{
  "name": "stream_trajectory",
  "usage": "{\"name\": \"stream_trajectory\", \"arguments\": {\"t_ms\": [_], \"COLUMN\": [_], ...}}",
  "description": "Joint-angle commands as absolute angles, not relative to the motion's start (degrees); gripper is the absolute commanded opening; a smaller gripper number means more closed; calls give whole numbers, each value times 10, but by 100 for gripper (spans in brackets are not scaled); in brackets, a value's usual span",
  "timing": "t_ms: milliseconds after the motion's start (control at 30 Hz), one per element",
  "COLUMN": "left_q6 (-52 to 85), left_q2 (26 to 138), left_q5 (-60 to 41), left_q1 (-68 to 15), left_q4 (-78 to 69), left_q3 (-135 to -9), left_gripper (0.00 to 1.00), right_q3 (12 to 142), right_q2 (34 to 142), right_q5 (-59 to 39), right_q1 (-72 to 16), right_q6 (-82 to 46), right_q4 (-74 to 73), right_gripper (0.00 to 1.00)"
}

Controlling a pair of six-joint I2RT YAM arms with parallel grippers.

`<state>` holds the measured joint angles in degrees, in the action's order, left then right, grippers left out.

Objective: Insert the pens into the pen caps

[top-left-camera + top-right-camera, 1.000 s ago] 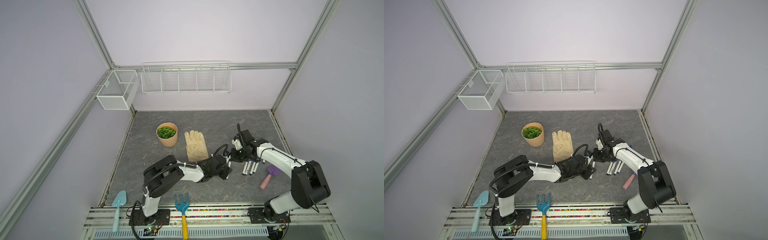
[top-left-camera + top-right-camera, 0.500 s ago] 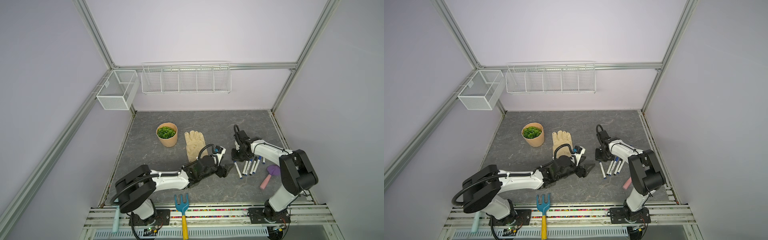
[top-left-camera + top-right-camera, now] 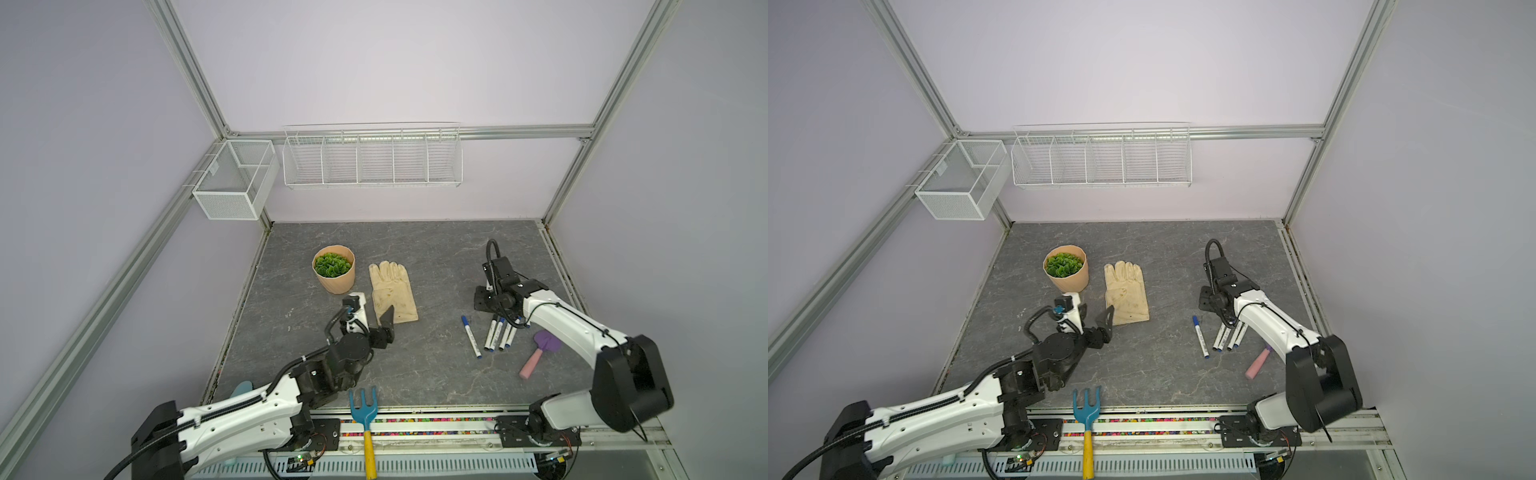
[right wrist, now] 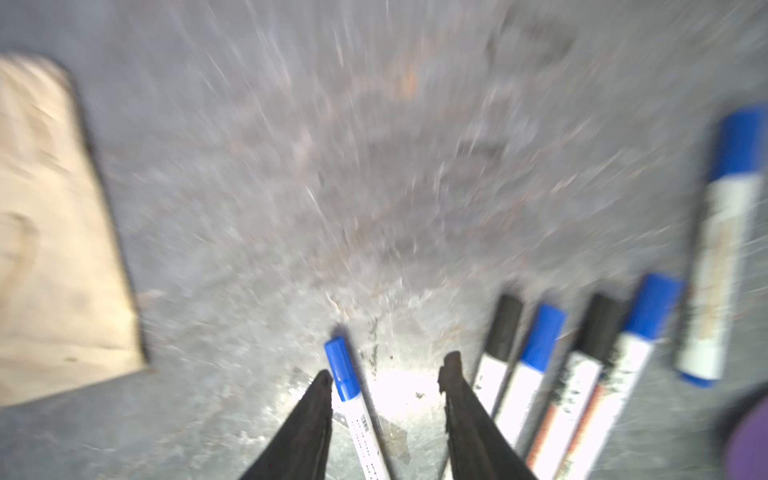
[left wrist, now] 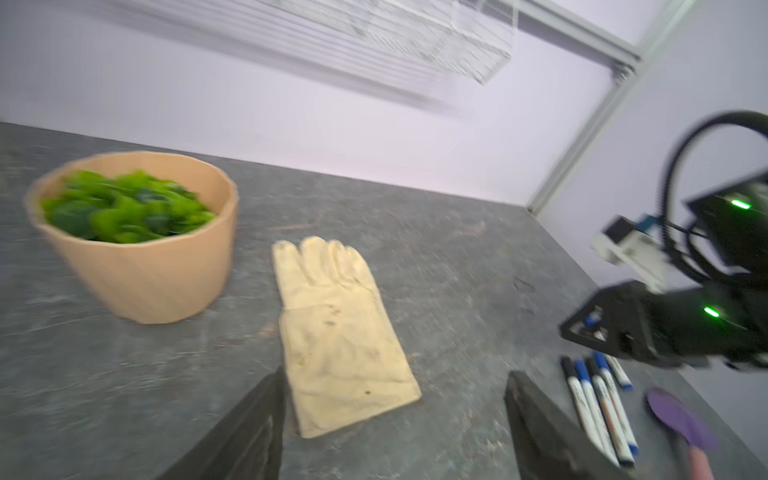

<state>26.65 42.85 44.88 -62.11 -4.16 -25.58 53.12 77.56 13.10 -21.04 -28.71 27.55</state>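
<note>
Your right gripper (image 4: 386, 374), spread and empty, is the nearer one: the blue-capped pen (image 4: 353, 399) lies on the table (image 4: 291, 166) just inside one jaw, its length running along the jaws, while your left gripper (image 5: 397, 376), also spread and empty, hangs well apart by the glove (image 5: 340, 332).

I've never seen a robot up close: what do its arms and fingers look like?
The left arm and right arm are white shells with bulky black joints. A black ribbed cable loops over each wrist. The left gripper and right gripper each end in two flat, pointed black fingers. Green lights glow on the right wrist.
</note>
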Motion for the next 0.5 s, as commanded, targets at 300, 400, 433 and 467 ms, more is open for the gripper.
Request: {"name": "stream_trajectory", "arguments": {"t_ms": [300, 400, 433, 467], "left_q6": [159, 152, 150, 154], "left_q2": [259, 335, 361, 392], "left_q5": [577, 532, 515, 504], "left_q1": [-385, -318, -297, -272], "left_q4": [157, 77, 56, 37], "left_q3": [-255, -238, -237, -239], "left_gripper": [96, 97, 97, 97], "right_q3": [378, 365, 355, 338], "right_q2": [760, 832, 850, 866], "right_q5": [534, 564, 563, 553], "right_q1": [-203, -190, -184, -177], "right_q6": [-81, -20, -16, 8], "right_q4": [-68, -149, -174, -235], "right_gripper": [58, 58, 58, 58]}}
